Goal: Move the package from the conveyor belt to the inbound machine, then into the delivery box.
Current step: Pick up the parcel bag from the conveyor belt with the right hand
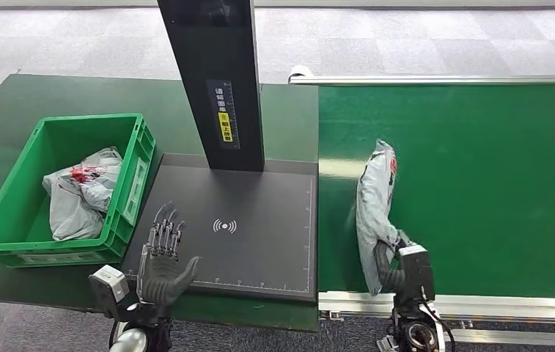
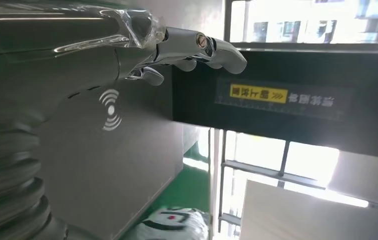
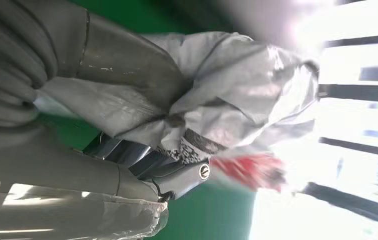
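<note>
package, a grey plastic mailer with red print, is over the green conveyor belt, near its left edge and just beside the inbound machine. the right hand holds it by the near end; in the right wrist view the thumb and darker fingers are wrapped round crumpled plastic, so the grip looks firm. the mailer appears partly lifted, though whether its far end touches the belt i cannot tell. by my reading, the pick-up is done or nearly so, and the carry to the machine's dark plate, with its scan mark, is not yet made. the left hand hovers over the plate's near left corner, fingers spread, holding nothing. the green delivery box stands left of the machine with other grey mailers already in it; both the scan and the drop remain.
</note>
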You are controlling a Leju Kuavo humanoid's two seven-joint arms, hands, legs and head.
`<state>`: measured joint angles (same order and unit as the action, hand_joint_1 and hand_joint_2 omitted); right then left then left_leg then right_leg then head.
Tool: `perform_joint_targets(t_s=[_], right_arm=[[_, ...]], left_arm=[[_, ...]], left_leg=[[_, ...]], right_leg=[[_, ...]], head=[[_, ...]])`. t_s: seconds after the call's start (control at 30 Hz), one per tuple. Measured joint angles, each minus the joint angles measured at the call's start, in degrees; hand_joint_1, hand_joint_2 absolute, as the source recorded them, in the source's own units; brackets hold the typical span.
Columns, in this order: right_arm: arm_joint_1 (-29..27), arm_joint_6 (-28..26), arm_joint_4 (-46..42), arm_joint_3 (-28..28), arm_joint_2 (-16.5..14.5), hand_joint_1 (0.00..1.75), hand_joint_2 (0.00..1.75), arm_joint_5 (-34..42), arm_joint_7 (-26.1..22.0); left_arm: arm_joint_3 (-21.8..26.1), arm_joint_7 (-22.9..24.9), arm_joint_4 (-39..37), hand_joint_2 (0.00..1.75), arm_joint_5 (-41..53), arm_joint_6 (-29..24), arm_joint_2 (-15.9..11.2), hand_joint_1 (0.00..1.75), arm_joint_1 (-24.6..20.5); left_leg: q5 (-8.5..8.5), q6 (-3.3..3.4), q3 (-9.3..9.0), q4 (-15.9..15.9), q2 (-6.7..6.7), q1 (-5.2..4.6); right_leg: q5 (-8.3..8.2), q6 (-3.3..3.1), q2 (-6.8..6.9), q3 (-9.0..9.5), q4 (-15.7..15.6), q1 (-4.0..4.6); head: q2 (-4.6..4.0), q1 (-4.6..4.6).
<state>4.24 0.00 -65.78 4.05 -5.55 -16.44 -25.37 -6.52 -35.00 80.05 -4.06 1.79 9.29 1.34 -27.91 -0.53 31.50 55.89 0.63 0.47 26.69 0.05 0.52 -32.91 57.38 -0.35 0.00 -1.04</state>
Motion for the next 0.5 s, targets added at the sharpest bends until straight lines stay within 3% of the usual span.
perform_joint_targets(t_s=[0.17, 0.4, 0.5], right_arm=[[-2.21, 1.78, -19.03, -4.22, 2.62, 1.75, 1.75, 3.38, 1.21], [-3.36, 1.20, -27.91, -6.66, 4.41, 1.75, 1.75, 2.48, -0.74], [-2.36, 0.23, -30.72, -8.37, 6.03, 1.75, 1.75, -1.25, -1.15]], left_arm=[[1.64, -1.26, 2.34, 1.75, 0.52, -1.14, -1.33, 0.00, 0.76], [2.65, -1.67, 4.02, 1.75, 1.17, -2.12, -1.90, 0.00, 1.20], [3.80, -2.01, 5.31, 1.75, 1.62, -3.09, -1.99, 0.00, 1.55]], left_leg=[[-0.01, 0.01, 0.01, 0.00, 0.04, -0.03], [-0.01, 0.02, 0.01, 0.01, 0.02, -0.04], [-0.01, 0.01, 0.02, 0.00, 0.04, -0.03]], right_leg=[[0.00, 0.01, -0.02, -0.01, 0.00, -0.02], [-0.01, 0.01, -0.01, 0.00, -0.01, -0.03], [-0.01, 0.00, -0.02, 0.00, 0.00, -0.02]], head=[[0.00, 0.03], [0.00, 0.01], [0.00, 0.02]])
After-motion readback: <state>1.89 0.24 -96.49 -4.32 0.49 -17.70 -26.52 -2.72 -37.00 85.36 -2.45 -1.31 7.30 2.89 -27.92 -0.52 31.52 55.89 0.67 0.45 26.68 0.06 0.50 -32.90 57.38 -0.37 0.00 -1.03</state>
